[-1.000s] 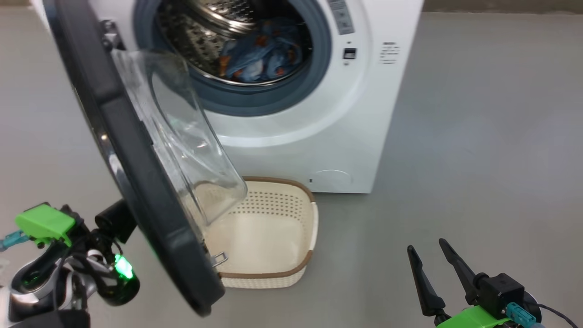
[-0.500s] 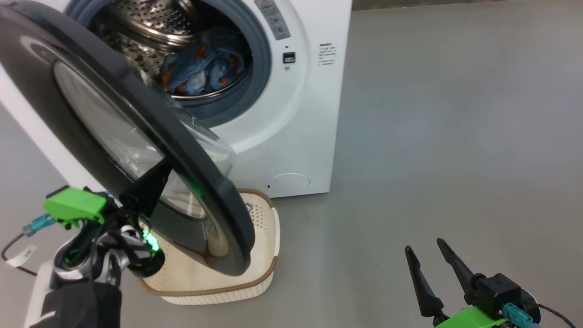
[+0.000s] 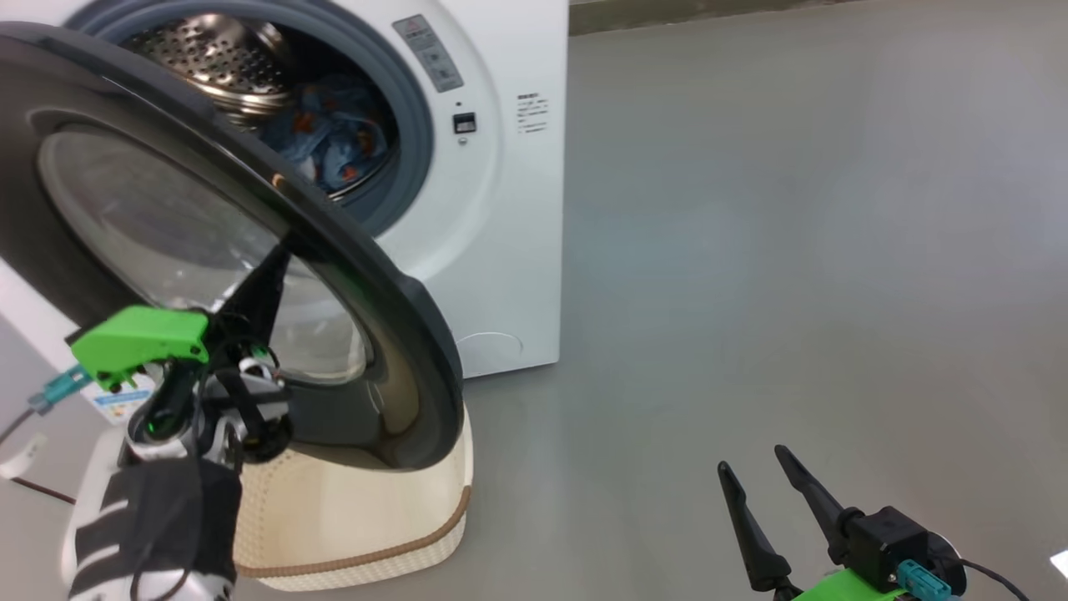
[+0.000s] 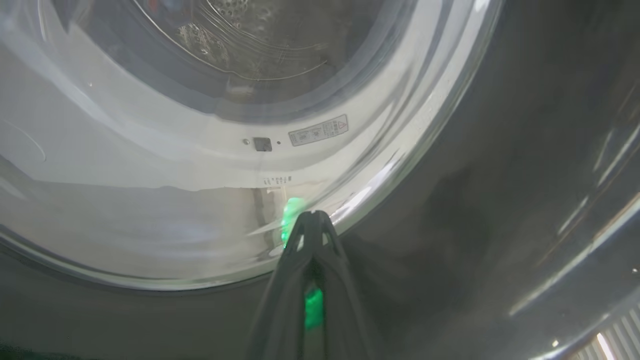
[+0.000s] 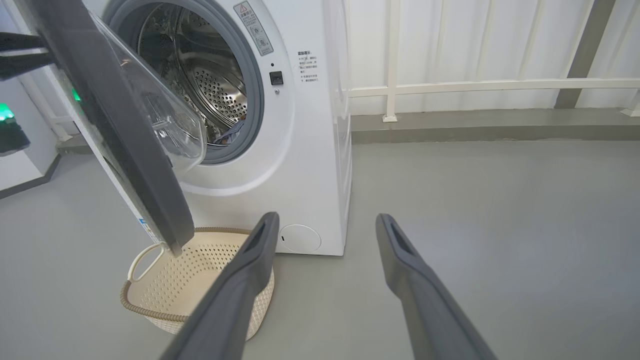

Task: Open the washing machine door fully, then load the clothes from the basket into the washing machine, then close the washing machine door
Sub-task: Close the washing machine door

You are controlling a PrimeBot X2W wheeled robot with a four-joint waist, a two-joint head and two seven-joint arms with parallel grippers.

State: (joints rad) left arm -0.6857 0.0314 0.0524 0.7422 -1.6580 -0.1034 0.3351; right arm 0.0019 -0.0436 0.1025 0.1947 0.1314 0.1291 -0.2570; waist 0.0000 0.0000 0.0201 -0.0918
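Washing machine door point(image 3: 400, 334): half-open, hanging above empty basket point(image 3: 359, 517); clothes point(image 3: 334, 142) in drum. Left end effector point(image 4: 312, 220): clenched, tips against door's outer face, nearer arm; machine opening lies beyond. Right end effector point(image 3: 751, 461): released, empty, well apart.

Grey floor point(image 5: 500, 225), white railing point(image 5: 475, 86), raised grey kerb point(image 5: 475, 131), perhaps panelled wall point(image 5: 450, 40) behind

A smooth grey floor point(image 5: 500, 225) runs to a white panelled wall point(image 5: 475, 40).
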